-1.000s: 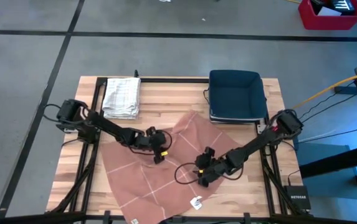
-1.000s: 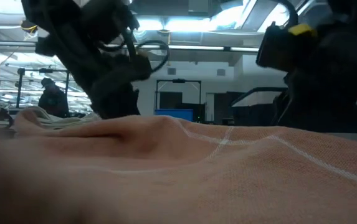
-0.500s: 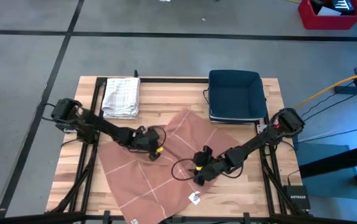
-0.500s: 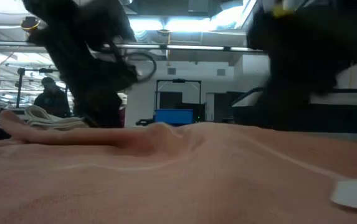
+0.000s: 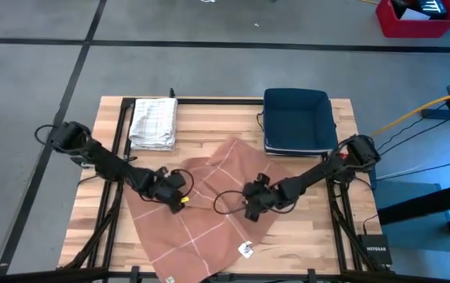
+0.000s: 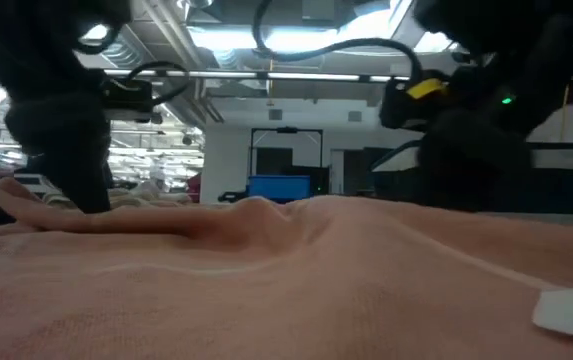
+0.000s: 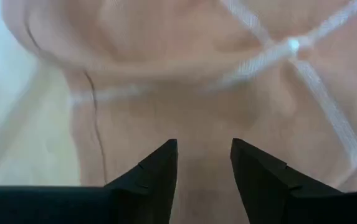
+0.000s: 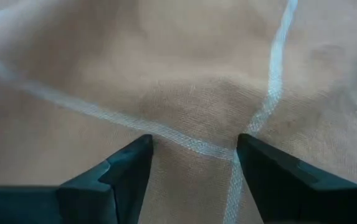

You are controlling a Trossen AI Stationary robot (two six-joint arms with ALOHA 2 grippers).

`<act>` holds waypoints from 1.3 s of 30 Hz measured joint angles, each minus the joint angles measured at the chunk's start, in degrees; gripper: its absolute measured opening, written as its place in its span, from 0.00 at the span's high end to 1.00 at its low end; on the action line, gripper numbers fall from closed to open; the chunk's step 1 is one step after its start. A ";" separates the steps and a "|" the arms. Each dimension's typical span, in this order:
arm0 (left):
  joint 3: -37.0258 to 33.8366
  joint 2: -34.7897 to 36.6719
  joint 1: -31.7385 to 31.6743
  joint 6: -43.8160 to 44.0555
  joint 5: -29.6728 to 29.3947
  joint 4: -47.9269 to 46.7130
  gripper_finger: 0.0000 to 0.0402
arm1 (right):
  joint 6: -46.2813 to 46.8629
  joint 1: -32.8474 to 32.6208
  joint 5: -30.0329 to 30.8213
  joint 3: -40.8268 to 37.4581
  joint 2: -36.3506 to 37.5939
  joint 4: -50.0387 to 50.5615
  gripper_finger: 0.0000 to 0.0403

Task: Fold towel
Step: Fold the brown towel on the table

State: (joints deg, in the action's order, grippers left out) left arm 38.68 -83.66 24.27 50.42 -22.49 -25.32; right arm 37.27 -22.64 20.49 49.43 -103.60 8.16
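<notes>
A salmon-pink towel (image 5: 209, 216) with thin white lines lies spread on the wooden table, turned cornerwise, with a white tag (image 5: 246, 251) near its near corner. My left gripper (image 5: 177, 199) stands open over the towel's left part, fingers slanting down at the cloth (image 7: 197, 81). My right gripper (image 5: 250, 206) stands part open over the towel's right part, above a crossing of white lines (image 8: 253, 124). In the low view the cloth (image 6: 286, 270) fills the foreground, with both arms dark behind it. My left gripper's fingertips (image 7: 159, 162) stand just over the cloth; I cannot tell whether they touch it. My right gripper's fingertips (image 8: 134, 155) stand on either side of a low swell in the cloth; I cannot tell whether they touch it either.
A folded white checked towel (image 5: 153, 122) lies at the table's far left. A dark blue bin (image 5: 298, 119) stands at the far right. Bare wood (image 5: 209, 126) shows between them and along the right edge. People and equipment show in the room beyond.
My left gripper has swung toward the table's left and near edges and tipped further down. My right gripper has gone a little toward the far edge. The towel's raised ridge has sunk, and its white tag has come into the low view.
</notes>
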 joint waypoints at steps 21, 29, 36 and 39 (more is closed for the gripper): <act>-8.33 -1.71 10.61 12.65 -5.45 23.50 0.64 | -21.23 17.67 -4.40 0.21 -4.66 -21.69 0.40; 2.88 4.39 9.43 0.96 -3.97 5.59 0.64 | -19.37 14.85 -13.54 3.55 10.25 -2.15 0.40; 1.32 5.62 9.55 4.42 -4.40 -4.21 0.64 | -9.74 6.38 -12.26 1.75 16.23 6.93 0.40; -1.76 4.75 10.39 8.12 -3.15 -1.26 0.64 | -6.02 3.58 -7.58 -0.58 14.41 6.12 0.40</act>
State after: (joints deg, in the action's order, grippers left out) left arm 36.92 -78.91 34.65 58.54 -25.64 -26.58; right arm 31.25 -19.06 12.91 48.86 -89.19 14.28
